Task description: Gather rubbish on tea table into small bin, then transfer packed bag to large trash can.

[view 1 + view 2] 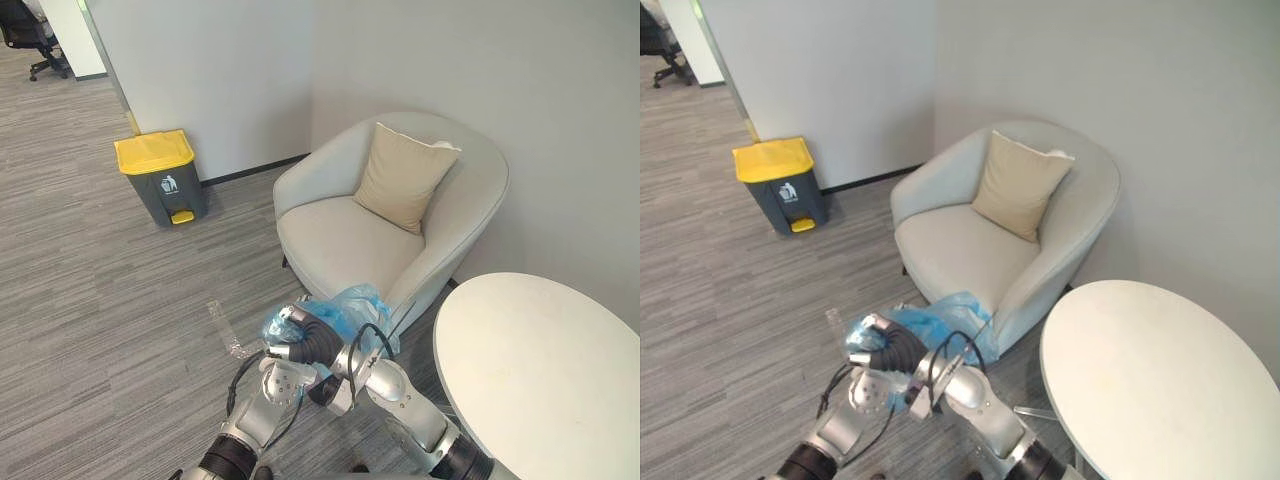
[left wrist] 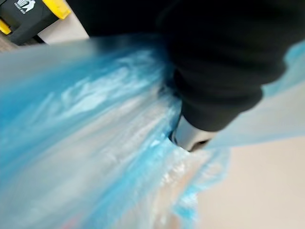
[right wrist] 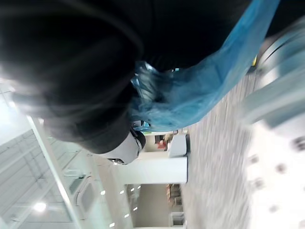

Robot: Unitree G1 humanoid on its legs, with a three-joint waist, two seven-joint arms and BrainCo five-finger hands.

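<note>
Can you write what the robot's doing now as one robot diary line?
right hand: clutching blue bag | left hand: clutching bag | yellow-lidded bin: by wall, lid closed

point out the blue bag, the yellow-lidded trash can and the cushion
blue bag (image 1: 358, 303): left eye view, crumpled top of the plastic
trash can (image 1: 153, 151): left eye view, its yellow lid
cushion (image 1: 400, 180): left eye view, middle of its front

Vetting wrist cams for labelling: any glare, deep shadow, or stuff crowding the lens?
Left wrist view: bag hangs right at the lens, left hand a dark unlit mass. Right wrist view: right hand equally dark, ceiling lights glare as bright spots. Left eye view: even light, soft shadow under chair, no strong glare on table.
</note>
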